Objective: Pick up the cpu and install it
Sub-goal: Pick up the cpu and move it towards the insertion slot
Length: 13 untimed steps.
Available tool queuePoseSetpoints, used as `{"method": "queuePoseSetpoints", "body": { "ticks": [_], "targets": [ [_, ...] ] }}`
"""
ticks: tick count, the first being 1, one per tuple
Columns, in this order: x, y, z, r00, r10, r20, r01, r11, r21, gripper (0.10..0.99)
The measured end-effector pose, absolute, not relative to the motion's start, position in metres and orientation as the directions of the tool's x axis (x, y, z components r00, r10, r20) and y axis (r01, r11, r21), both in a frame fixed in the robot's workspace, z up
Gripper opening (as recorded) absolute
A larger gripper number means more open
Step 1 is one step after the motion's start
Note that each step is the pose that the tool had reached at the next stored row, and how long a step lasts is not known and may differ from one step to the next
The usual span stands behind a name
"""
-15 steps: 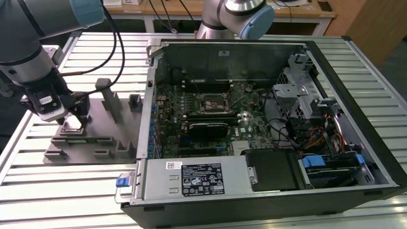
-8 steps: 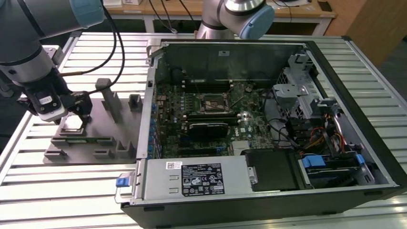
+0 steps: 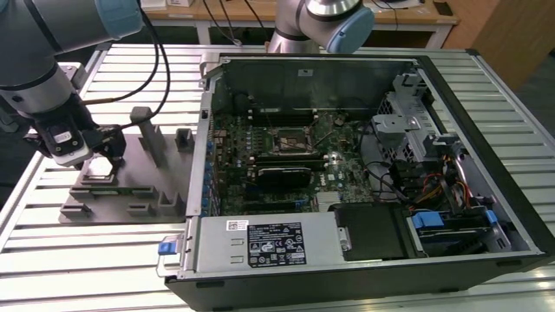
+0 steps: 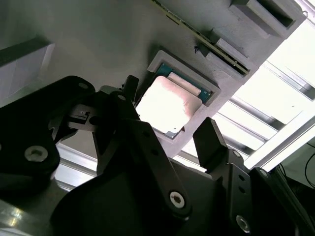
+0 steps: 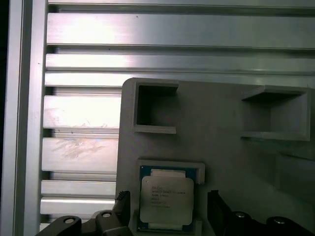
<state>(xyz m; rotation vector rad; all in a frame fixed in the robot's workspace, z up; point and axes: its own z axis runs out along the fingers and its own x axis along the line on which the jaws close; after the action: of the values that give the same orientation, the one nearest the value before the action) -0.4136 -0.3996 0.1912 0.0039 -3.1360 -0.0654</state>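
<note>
The cpu [image 5: 166,199], a small square chip with a silver-grey top, lies flat in a shallow pocket of the grey fixture tray [image 5: 221,157]. My gripper [image 5: 170,207] is open just above it, with one black finger [image 5: 123,204] on each side of the chip and a gap between each finger and the chip. In the second wrist view the cpu [image 4: 165,104] lies between the gripper's [image 4: 168,104] dark fingers [image 4: 210,142]. In the exterior view the gripper [image 3: 104,159] hangs over the cpu [image 3: 103,171] at the tray's [image 3: 130,195] left part.
An open computer case [image 3: 364,162] lies to the exterior view's right of the tray, with the motherboard socket [image 3: 290,138] near its middle. Upright posts [image 3: 149,140] stand on the tray. A second arm [image 3: 325,23] is behind the case. The table [image 3: 87,260] is ribbed metal.
</note>
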Motion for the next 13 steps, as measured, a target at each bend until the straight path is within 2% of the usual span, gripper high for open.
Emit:
{"method": "queuePoseSetpoints", "body": {
  "ticks": [13],
  "targets": [
    [-0.4136,-0.3989,0.1825,-1.0,-0.003,0.005,-0.002,0.999,0.042,0.722]
  ]
}}
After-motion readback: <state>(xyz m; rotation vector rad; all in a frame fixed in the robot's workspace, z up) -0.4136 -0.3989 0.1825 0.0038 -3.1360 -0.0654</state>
